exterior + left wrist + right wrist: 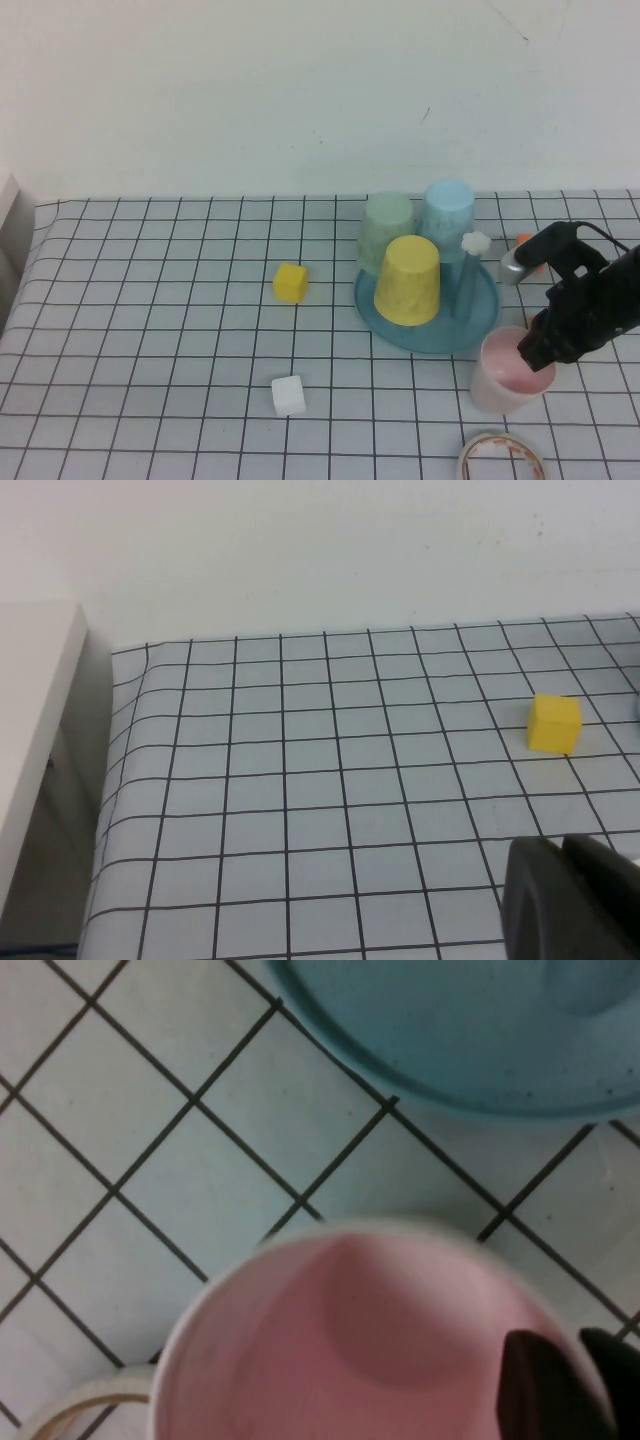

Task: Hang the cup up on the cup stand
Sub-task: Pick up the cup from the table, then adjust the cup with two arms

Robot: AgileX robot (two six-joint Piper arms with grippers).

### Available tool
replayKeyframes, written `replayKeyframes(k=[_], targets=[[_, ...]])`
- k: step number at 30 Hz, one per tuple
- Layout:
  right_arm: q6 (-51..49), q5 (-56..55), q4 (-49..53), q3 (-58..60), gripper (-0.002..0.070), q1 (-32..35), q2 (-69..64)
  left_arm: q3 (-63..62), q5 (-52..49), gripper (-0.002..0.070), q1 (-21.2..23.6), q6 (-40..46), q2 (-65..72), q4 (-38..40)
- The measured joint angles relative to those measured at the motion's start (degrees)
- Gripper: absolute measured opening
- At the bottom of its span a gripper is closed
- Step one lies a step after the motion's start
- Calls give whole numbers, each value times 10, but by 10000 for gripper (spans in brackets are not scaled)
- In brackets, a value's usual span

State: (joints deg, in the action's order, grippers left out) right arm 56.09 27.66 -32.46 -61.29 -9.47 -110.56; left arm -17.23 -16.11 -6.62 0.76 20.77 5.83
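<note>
a pale tablecloth [150, 300] ruled with a black grid covers the table, and a plain cream wall stands behind it. the cup stand [428, 330], a round teal tray, carries 3 upturned cups: a yellow cup [408, 280] in front, a green cup [386, 230] and a light blue cup [447, 212] behind, plus a peg with a white flower tip [475, 242]. a yellow cube [290, 282] and a white cube [288, 395] lie well apart to the stand's left.

the cup [503, 375], pink and mouth up, stands on the cloth just beside the stand's near right edge. the right gripper [535, 357] reaches in from the right, its dark fingers [555, 1385] pinched together at the cup's rim, 1 inside the mouth. the left gripper [570, 900] hangs over bare cloth, fingers closed on nothing.

a tape roll [503, 455] is cut off at the near edge; a small silver and orange object [518, 260] behind the arm is hard to make out.
</note>
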Motion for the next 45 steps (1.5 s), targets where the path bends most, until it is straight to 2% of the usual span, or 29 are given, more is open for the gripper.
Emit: replayKeyframes(k=[2, 7, 11, 15, 20, 24, 26, 27, 29, 31, 33, 34, 37, 41, 45], targets=[[0, 0, -1, 0, 26, 0, 0, 0, 0, -1, 0, 0, 0, 15], [-7, 22, -1, 0, 19, 0, 35, 0, 0, -1, 0, -1, 0, 102], [-10, 30, -1, 0, 18, 0, 101, -3, -4, -1, 0, 3, 0, 215], [7, 30, -28, 0, 17, 0, 194, -24, -23, -1, 0, 34, 0, 380], [162, 26, -177, 0, 17, 0, 298, -41, -61, -1, 0, 129, 0, 625], [351, 49, -372, 0, 17, 0, 360, -42, -102, 4, 0, 231, 0, 829], [430, 80, -453, 0, 17, -1, 378, -45, -119, 47, 0, 273, 0, 876], [450, 93, -478, 0, 17, -1, 380, -45, -127, 97, 0, 284, 0, 889], [504, 114, -518, 0, 17, -13, 381, -47, -143, 239, 0, 288, 0, 901], [532, 115, -533, 0, 17, -36, 375, -47, -150, 451, 0, 266, 0, 907], [559, 105, -541, 0, 17, -67, 365, -47, -152, 582, 0, 236, 0, 909], [573, 95, -548, 0, 17, -87, 359, -47, -152, 622, 0, 221, 0, 909], [630, 55, -591, 0, 17, -157, 341, -47, -154, 670, 0, 197, 0, 911], [732, -31, -635, 0, 17, -268, 325, -47, -147, 673, 0, 168, 0, 911], [793, -105, -648, 0, 17, -355, 317, -47, -131, 673, 0, 138, 0, 912]])
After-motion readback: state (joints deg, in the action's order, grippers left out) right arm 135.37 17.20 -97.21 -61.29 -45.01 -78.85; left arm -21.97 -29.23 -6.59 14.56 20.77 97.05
